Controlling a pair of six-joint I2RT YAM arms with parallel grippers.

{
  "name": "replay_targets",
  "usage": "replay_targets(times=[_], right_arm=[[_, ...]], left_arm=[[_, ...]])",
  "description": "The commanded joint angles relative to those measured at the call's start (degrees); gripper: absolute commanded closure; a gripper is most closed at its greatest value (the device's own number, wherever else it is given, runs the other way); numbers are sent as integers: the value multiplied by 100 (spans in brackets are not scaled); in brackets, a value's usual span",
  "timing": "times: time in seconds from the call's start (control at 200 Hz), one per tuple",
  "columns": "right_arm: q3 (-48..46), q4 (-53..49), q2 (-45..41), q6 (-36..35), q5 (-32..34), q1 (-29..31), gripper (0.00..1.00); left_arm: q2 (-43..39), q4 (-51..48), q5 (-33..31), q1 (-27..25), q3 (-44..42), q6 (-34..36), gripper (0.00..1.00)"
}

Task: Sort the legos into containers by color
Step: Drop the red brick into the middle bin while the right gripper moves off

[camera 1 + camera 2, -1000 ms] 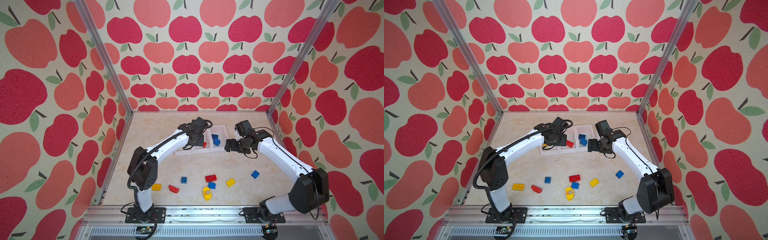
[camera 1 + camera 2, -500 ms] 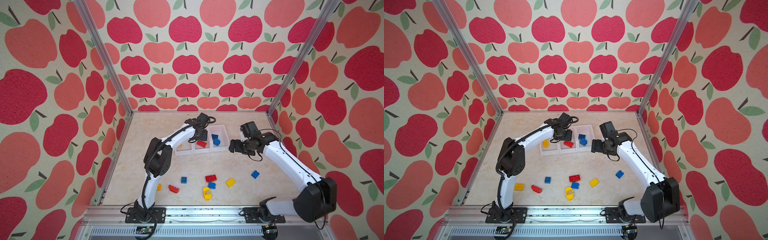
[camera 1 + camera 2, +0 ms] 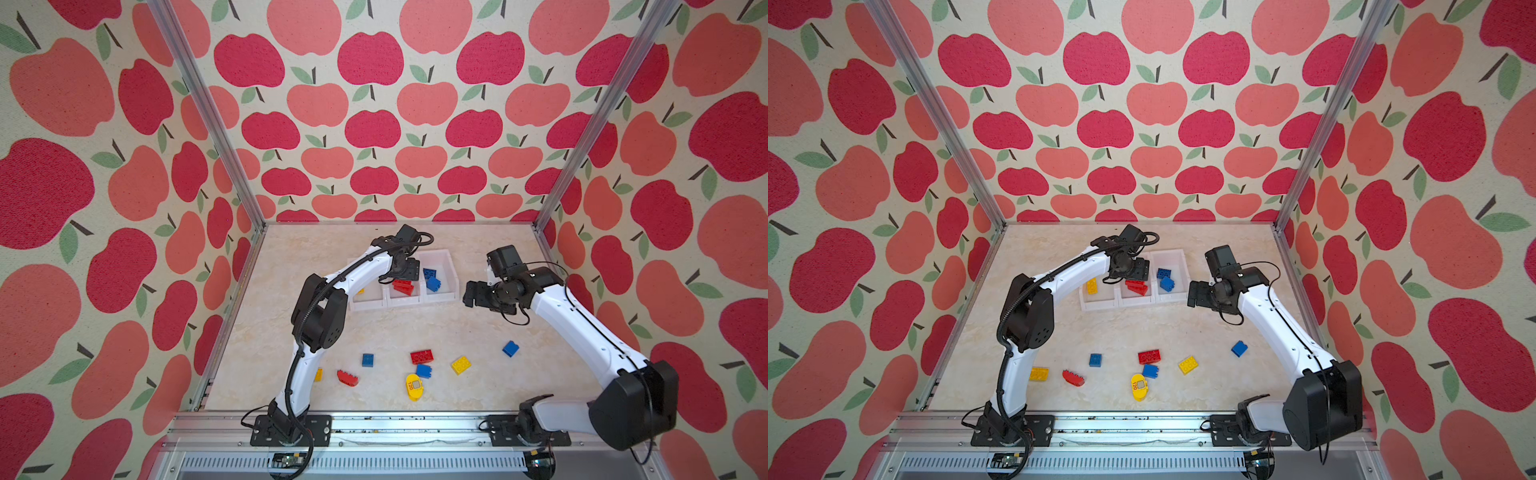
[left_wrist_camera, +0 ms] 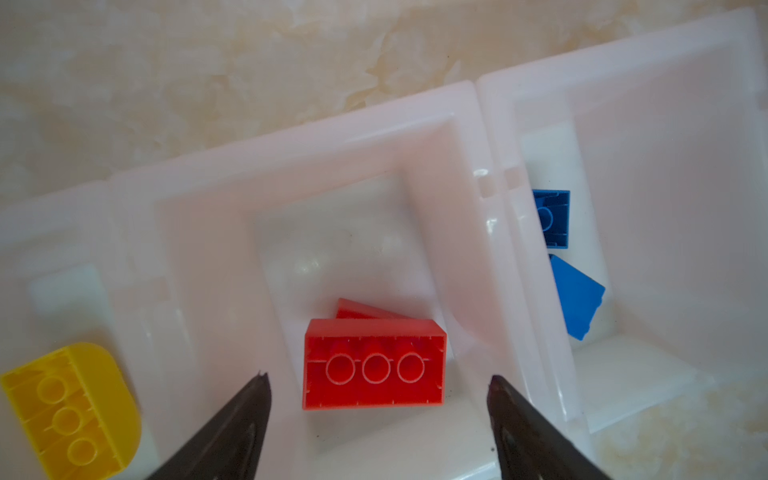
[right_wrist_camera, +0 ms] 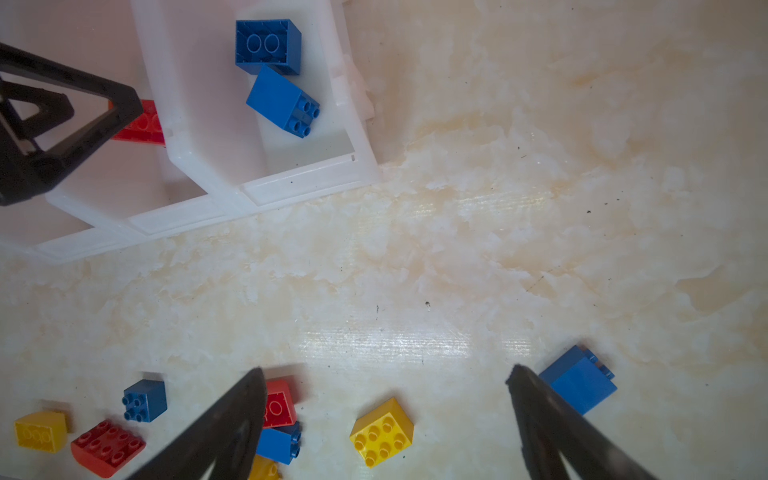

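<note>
Three joined white containers (image 3: pixel 446 297) stand at the back. My left gripper (image 4: pixel 378 376) hangs open over the middle one, where a red lego (image 4: pixel 374 363) lies loose on another red one; nothing is between the fingers. The left container holds a yellow lego (image 3: pixel 1091 286), the right one two blue legos (image 5: pixel 268 45). My right gripper (image 5: pixel 385 369) is open and empty, to the right of the containers (image 3: pixel 471 293). On the floor in front lie a yellow lego (image 5: pixel 382 432), a blue lego (image 3: pixel 510 348), a red lego (image 3: pixel 422 356) and the rounded yellow "120" piece (image 3: pixel 414 387).
More loose bricks lie near the front: blue (image 3: pixel 367 360), blue (image 3: pixel 423 370), a curved red one (image 3: pixel 347 377), and a yellow one (image 3: pixel 1038 373) beside the left arm. Apple-patterned walls and metal posts (image 3: pixel 552 199) close in the marble floor.
My left gripper moved a little to the right over the middle container and its jaws widened; the red lego now lies free below. My right gripper drew back to the right, away from the containers.
</note>
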Motion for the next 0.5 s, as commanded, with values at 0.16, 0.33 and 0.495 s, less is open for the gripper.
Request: replay_targets(times=[0.16, 0.33, 0.495], right_arm=[[-314, -339, -176, 249, 54, -375, 6], [-662, -498, -242, 525, 32, -742, 6], [-1080, -669, -296, 873, -98, -1246, 5]], left_arm=[[-203, -101, -121, 33, 47, 75, 11], [-562, -5, -206, 25, -273, 8, 9], [-1069, 181, -279, 23, -810, -151, 6]])
